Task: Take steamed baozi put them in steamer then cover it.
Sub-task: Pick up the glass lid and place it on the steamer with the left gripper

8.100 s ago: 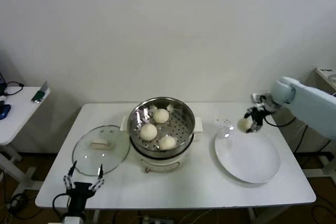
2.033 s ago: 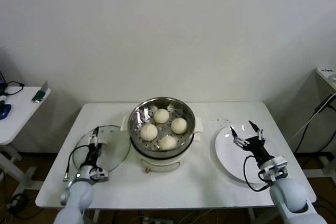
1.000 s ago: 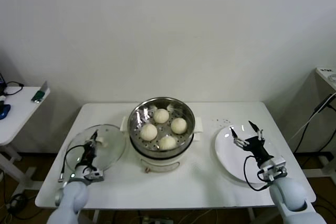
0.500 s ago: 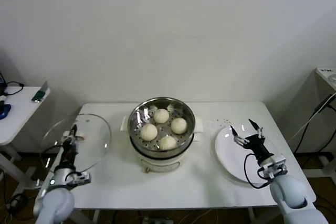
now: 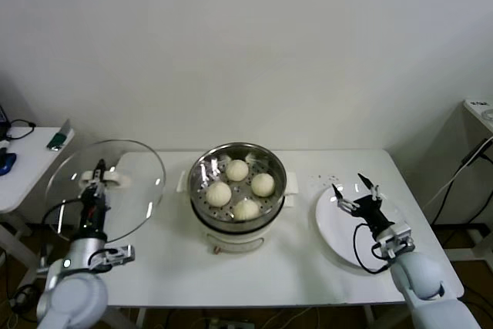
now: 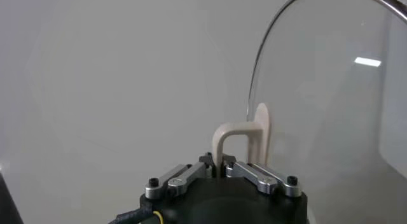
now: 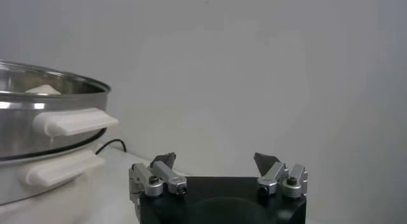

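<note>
Presently the left gripper [image 5: 98,177] is pinched tight on the cream-white bar handle [image 6: 244,139] of the cover [image 5: 106,191], holding it clear of the table at the left end, well apart from the steamer. So held, the glass disc stands nearly on edge, its face turned toward the head camera and slightly upward, the handle bar running roughly horizontal, crosswise to the fingers. Further right, the steamer [image 5: 237,161] sits at mid-table on its white cooker base [image 5: 231,238], uncovered, with all four steamed baozi [image 5: 240,189] resting on the perforated floor, set close together in a rough diamond. Beyond it, the right gripper [image 5: 355,190] hangs over the near edge of the flat white plate [image 5: 362,230], its fingers spread wide and holding nothing. Underneath is a white rectangular table [image 5: 293,271] set against a plain pale wall [image 5: 246,44]. A smaller white side table [image 5: 23,169] stands to the left, carrying small dark items and a cable.
</note>
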Available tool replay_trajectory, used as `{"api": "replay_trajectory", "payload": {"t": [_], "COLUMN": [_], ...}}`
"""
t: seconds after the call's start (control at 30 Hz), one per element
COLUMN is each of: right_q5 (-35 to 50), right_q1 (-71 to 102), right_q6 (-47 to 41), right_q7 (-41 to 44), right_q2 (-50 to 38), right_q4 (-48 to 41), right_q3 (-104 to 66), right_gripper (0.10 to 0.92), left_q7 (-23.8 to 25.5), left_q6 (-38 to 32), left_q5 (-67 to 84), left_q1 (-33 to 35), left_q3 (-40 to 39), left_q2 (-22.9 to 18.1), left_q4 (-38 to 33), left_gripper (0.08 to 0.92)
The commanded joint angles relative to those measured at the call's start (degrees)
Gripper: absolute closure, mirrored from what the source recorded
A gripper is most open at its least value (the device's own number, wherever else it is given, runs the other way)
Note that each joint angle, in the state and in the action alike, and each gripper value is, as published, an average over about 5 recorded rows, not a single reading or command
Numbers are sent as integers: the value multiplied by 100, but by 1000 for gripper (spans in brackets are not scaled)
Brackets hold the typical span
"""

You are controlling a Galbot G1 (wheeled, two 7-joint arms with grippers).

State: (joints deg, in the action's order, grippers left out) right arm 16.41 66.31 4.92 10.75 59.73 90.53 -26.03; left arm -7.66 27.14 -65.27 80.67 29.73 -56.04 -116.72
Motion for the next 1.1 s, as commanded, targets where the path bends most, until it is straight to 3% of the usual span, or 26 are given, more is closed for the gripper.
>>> {"api": "replay_trajectory", "payload": {"t": [0.03, 0.2, 0.4, 0.53, 0.83, 1.1], "right_q5": [-68, -219, -267, -264, -129, -160], "right_q1": [-216, -230, -282, -345, -370, -326], "right_q6": [19, 74, 104, 111, 193, 249], "right_q7": [30, 76, 87, 90, 59, 48], "right_q2": [53, 163, 158, 116, 109, 150], "right_q4": [-263, -437, -541, -591, -505, -530], "right_q3": [163, 167, 130, 110, -6, -208], "right_gripper": [203, 203, 203, 203, 203, 203], "left_q7": [620, 1025, 2085, 2415, 2427, 2457], "left_q6": [1332, 1751, 1786, 1786, 1786, 1786], "left_q5": [590, 377, -640, -981, -1420, -1698], "left_q1": [-845, -2353, -3408, -3544, -3311, -3187], "left_q3": [-1711, -2975, -3782, -3988, -3920, -4006], "left_q2": [1139, 796, -153, -569, -1599, -2259], "left_q4": [-801, -448, 135, 399, 876, 1084], "left_gripper": [849, 849, 849, 849, 849, 849]}}
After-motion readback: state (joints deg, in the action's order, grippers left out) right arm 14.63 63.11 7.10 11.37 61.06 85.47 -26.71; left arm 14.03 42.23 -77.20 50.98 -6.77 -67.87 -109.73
